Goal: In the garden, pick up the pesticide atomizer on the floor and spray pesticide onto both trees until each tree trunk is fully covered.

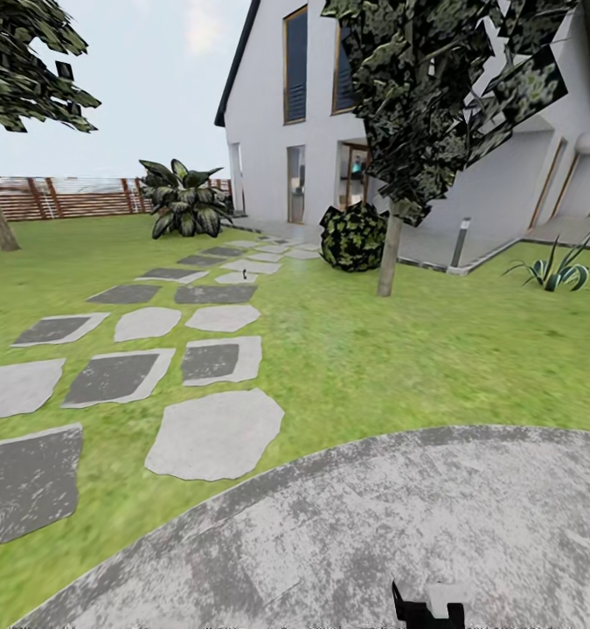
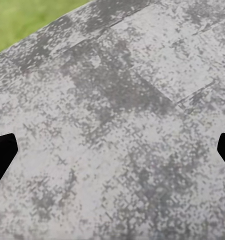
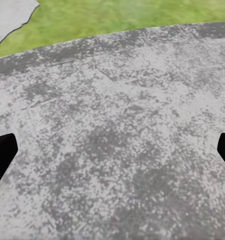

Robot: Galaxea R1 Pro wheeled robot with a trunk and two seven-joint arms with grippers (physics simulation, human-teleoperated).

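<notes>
both claws are spread wide over the grey paving [image 1: 347, 533]; far off on a stepping stone [image 1: 238, 278] stands the tiny atomizer [image 1: 235, 278].

- Rough, speckled grey stone on the near round paving [image 1: 399, 524], matt.
- Flat, dull grey stepping stones [image 1: 214, 434] in soft, blurry green grass [image 1: 417, 349].
- Brown wood slats on the far left fence [image 1: 67, 196].
- Smooth white walls on the house [image 1: 264, 131], shiny dark glass windows [image 1: 295, 65].
- Pale, smooth tree trunk [image 1: 388, 258].
</notes>
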